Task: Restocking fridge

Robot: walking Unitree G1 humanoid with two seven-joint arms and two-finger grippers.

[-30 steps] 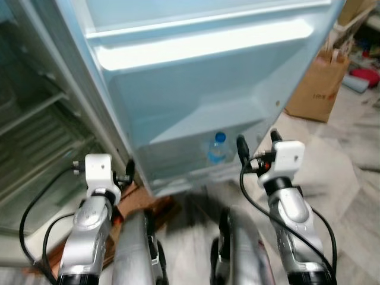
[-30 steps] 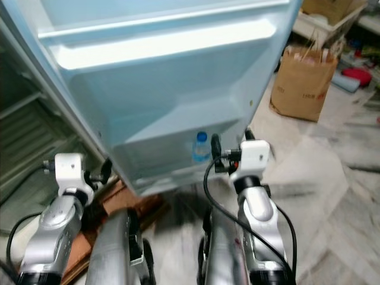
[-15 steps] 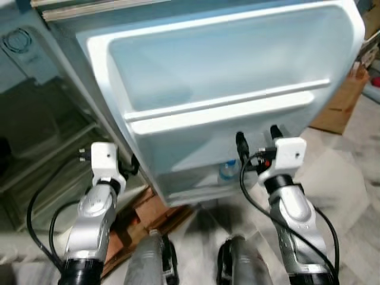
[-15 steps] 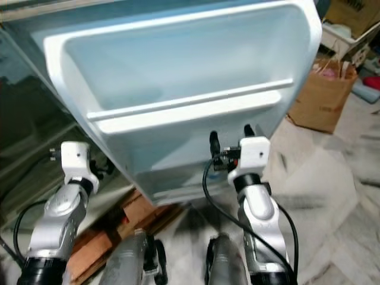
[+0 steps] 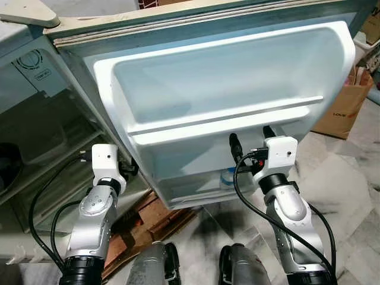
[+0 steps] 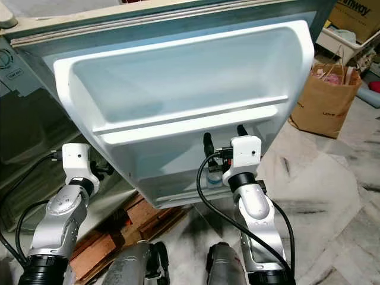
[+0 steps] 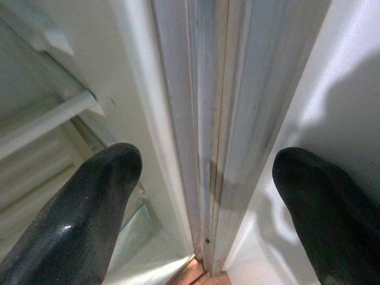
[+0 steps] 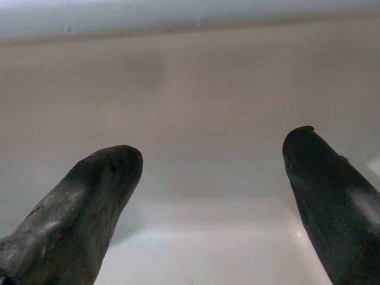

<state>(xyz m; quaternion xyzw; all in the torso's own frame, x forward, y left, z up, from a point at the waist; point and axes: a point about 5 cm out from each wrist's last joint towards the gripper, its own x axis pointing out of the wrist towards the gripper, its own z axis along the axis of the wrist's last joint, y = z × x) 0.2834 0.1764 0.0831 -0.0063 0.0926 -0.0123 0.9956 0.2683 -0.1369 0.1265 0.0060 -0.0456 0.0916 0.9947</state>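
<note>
Two silver arms (jointed, with black cuffs low down) end in white boxes; looping black cables run along them. Each gripper has two long black fingers [image 8: 89,196].

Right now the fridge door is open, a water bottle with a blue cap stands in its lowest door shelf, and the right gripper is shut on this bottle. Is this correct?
Not quite. The right gripper is open and holds nothing; the right wrist view shows its fingers spread before the white door. The water bottle stands in the lowest shelf, below the gripper, as the left eye view shows.
</note>
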